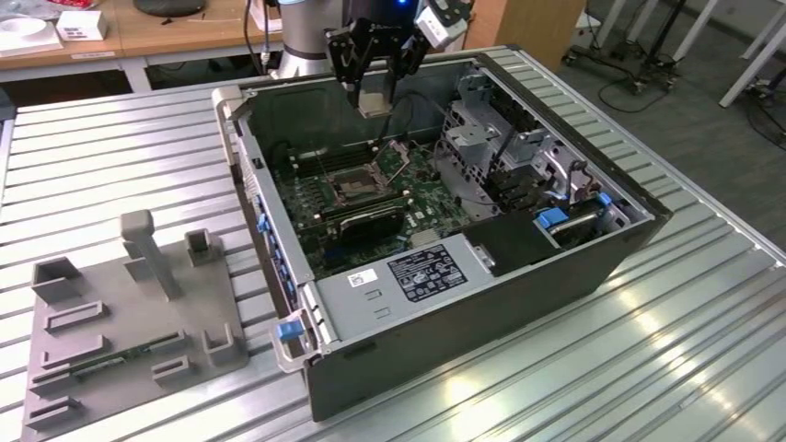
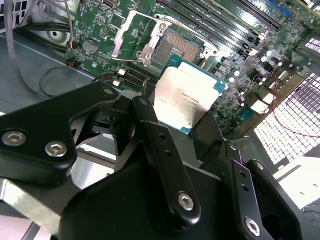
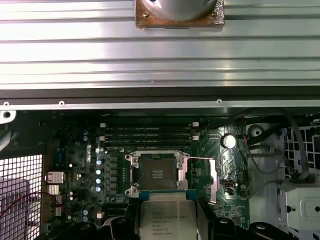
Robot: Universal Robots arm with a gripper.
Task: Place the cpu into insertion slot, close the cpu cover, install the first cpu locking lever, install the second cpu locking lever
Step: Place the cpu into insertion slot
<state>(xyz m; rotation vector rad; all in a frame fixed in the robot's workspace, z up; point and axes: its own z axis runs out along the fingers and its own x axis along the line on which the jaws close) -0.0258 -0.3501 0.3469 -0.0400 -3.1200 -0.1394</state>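
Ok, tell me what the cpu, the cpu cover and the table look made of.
The cpu: pale matte metal lid on a greenish board edge. The cpu cover: thin, bright sheet metal, probably steel, glinting. The table: ribbed, brushed metal, likely aluminium.

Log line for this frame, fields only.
step: cpu placement | gripper: shut on cpu, not yet seated | socket: empty | cover: open

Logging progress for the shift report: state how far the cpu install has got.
Nothing looks finished. The gripper holds the cpu above the motherboard. The insertion slot is empty and the cpu cover stands open, so seating, closing and locking remain.
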